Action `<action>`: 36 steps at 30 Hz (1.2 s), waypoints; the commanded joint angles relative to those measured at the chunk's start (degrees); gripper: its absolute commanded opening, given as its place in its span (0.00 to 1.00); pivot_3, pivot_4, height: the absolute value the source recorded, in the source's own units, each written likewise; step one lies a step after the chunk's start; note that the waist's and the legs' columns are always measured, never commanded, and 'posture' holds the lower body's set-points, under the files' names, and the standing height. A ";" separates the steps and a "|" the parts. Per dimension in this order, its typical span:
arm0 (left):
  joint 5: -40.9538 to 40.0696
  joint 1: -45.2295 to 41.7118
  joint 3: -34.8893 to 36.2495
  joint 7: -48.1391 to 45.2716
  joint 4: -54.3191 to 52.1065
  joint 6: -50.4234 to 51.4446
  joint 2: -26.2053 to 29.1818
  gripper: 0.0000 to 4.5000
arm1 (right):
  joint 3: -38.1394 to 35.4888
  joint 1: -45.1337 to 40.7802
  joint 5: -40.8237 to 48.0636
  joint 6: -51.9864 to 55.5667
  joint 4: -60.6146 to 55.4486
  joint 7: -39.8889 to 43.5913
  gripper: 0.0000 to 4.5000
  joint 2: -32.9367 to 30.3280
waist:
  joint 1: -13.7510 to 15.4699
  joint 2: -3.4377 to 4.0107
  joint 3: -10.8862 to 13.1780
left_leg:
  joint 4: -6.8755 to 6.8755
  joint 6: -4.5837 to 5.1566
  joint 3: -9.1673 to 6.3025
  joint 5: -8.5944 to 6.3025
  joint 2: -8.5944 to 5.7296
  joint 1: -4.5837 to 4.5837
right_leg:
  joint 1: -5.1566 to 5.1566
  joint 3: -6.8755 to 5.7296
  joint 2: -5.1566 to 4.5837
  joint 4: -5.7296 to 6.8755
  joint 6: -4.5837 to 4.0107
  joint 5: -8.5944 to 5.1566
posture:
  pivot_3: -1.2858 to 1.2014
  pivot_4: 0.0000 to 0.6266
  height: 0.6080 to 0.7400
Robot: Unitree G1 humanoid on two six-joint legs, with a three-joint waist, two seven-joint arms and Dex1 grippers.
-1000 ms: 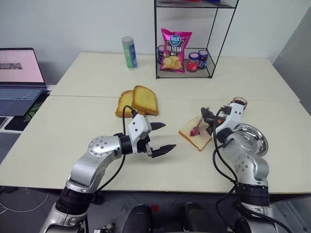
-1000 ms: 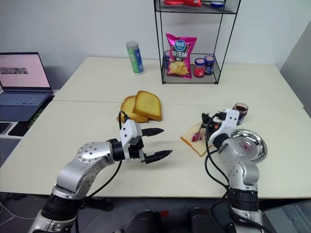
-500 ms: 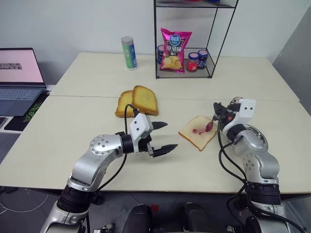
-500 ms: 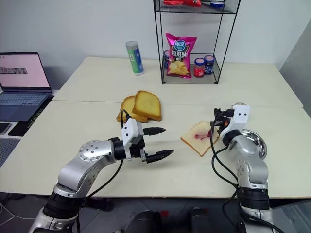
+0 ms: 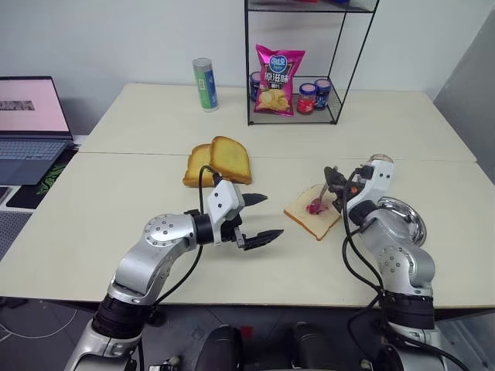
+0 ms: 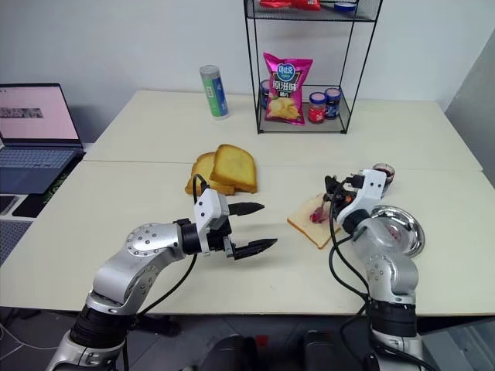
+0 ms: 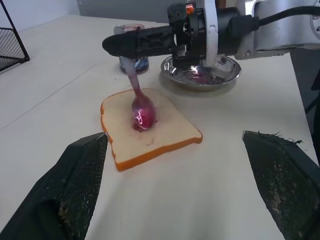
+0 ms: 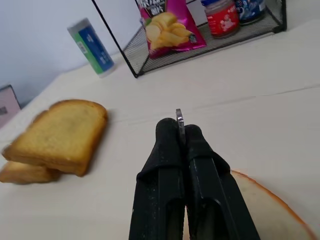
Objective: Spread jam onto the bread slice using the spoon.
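My right claw [image 7: 112,44] pinches the spoon [image 7: 140,102] at centre frame; I should drag its bowl flat, lightly, across the bread slice [image 7: 165,132].

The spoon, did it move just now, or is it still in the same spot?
It moved. Half a second ago the right gripper had swung the spoon out toward the steel dish; now it has brought it back, bowl down on the jam smear on the bread slice. It stays shut on the handle. The open left gripper, the bread slice and the stacked toast stayed put.
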 commanded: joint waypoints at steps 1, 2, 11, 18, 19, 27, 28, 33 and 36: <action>-0.14 -0.81 -0.21 0.10 -1.61 -0.64 -0.26 1.00 | -1.01 0.54 -2.17 -2.42 -1.78 0.94 0.01 -2.69 | 0.09 0.00 0.00 | 0.00 0.00 -0.01 0.00 0.00 0.00 | 0.00 -0.01 0.00 0.00 0.01 0.00 | 0.52 0.24 1.00; -0.11 -0.89 -0.30 0.10 -1.53 -0.68 -0.34 1.00 | -1.55 0.41 -1.97 -2.54 -1.68 0.76 0.01 -2.87 | 0.12 0.00 0.00 | 0.01 0.00 -0.02 0.00 0.00 0.00 | 0.01 -0.02 0.00 0.00 0.03 -0.02 | 0.52 0.24 1.00; -0.21 -2.27 -0.56 -0.15 -0.95 -0.36 -0.66 1.00 | -3.56 -3.70 0.30 -1.33 -5.48 -2.35 0.01 -1.99 | 0.05 0.00 0.01 | 0.00 0.00 -0.01 0.00 0.01 0.00 | 0.00 0.00 0.00 0.00 0.04 -0.02 | 0.52 0.24 1.00; 1.85 -14.99 -6.33 -4.31 2.67 1.38 -1.83 1.00 | -17.01 -3.46 6.46 3.07 -14.09 -13.50 0.01 -2.66 | 1.22 -0.04 0.03 | 0.05 0.00 -0.07 0.00 -0.06 -0.10 | -0.01 -0.06 0.02 -0.02 0.10 -0.03 | 0.52 0.24 1.00; 2.85 -16.10 -7.35 -4.93 3.62 0.66 -1.70 1.00 | -18.27 -3.15 7.03 3.69 -14.95 -14.69 0.01 -2.78 | 1.30 -0.04 0.03 | 0.04 0.00 -0.04 0.00 -0.10 -0.09 | 0.00 -0.04 0.02 -0.05 0.11 -0.02 | 0.52 0.24 1.00; 11.37 -25.17 -15.82 -8.53 19.33 -10.16 -7.93 1.00 | -31.56 3.56 14.24 2.81 -16.17 -23.63 0.01 0.39 | 1.12 0.00 0.03 | -0.01 0.01 -0.01 0.00 -0.02 -0.07 | -0.02 0.02 0.07 -0.06 0.07 -0.01 | 0.52 0.24 1.00; 12.32 -26.52 -16.56 -8.56 21.66 -11.52 -9.26 1.00 | -32.79 3.59 15.77 1.57 -14.62 -24.48 0.01 2.14 | 1.06 0.01 0.02 | -0.01 0.01 -0.02 0.00 -0.02 -0.05 | -0.01 0.01 0.08 -0.05 0.08 -0.02 | 0.52 0.24 1.00; 13.60 -30.66 -16.38 -8.68 29.71 -15.78 -14.90 1.00 | -33.43 4.01 16.29 -2.63 -7.39 -23.42 0.01 5.06 | 0.87 0.03 0.04 | 0.03 0.02 0.00 0.00 -0.04 -0.01 | 0.01 0.06 0.13 0.00 0.13 -0.03 | 0.52 0.24 1.00; 14.25 -31.02 -16.36 -9.02 31.18 -17.01 -16.00 1.00 | -33.40 4.26 16.67 -4.42 -3.92 -22.49 0.01 5.51 | 0.58 0.07 0.04 | -0.01 0.03 0.03 0.00 -0.08 -0.04 | 0.00 0.07 0.12 -0.06 0.14 -0.04 | 0.52 0.24 1.00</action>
